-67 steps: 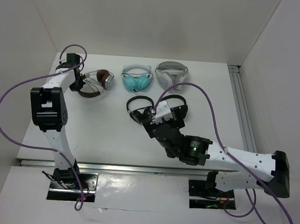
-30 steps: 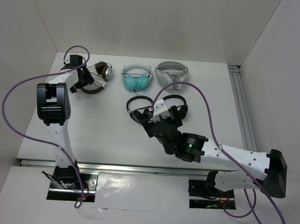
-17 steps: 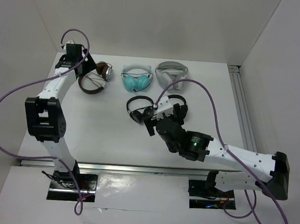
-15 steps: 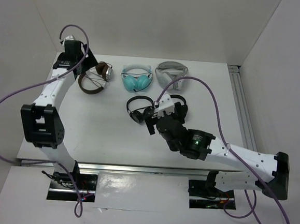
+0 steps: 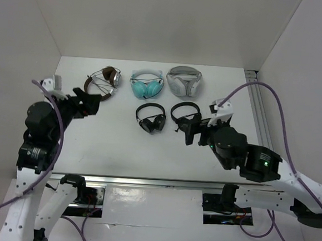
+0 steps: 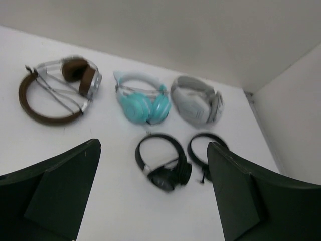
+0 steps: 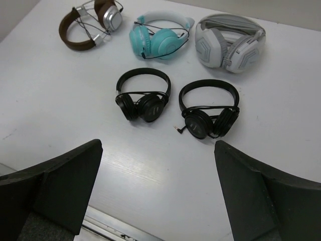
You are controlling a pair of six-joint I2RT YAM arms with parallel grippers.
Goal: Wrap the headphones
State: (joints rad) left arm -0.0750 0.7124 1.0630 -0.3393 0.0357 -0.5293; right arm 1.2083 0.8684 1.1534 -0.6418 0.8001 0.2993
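Note:
The headphones [image 5: 113, 76], with a brown band and silver cups, lie flat at the far left of the table. Thin black cable strands cross their hoop. They also show at the upper left of the left wrist view [image 6: 75, 70] and the right wrist view [image 7: 68, 31]. My left gripper [image 5: 92, 104] hangs open above the table, nearer than the headphones and apart from them, with nothing between its fingers [image 6: 55, 193]. My right gripper [image 5: 187, 129] is open and empty too, hovering right of centre, its fingers [image 7: 60, 186] wide apart.
A teal pair [image 5: 147, 86] and a white-grey pair [image 5: 184, 81] lie in the far row beside the brown one. Two small black pairs [image 5: 150, 118] [image 5: 185, 112] lie in front of them. White walls close in the left, back and right; a metal rail [image 5: 145, 182] runs along the near edge.
Both arms have risen. The left gripper has left the brown headphones, and the right gripper has swung right, away from the black pairs.

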